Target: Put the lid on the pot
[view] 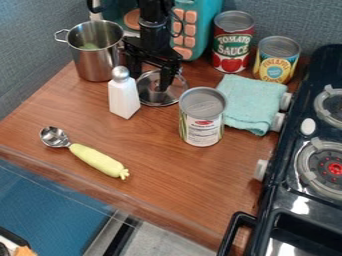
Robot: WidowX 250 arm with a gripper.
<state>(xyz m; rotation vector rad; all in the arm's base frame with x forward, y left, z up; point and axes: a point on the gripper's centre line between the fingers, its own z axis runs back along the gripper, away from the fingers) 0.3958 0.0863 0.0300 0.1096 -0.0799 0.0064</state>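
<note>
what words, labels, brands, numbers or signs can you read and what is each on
"TOMATO SAUCE": on the red can
"PINEAPPLE": on the yellow can; the word below is too small to read
Front can: label print too small to read
No readable numbers

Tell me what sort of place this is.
This looks like a toy kitchen: a small stove with round burners at the right, a wooden counter holding food cans and a metal pot, and an ice-cream-style scoop with a yellow-green handle.
</note>
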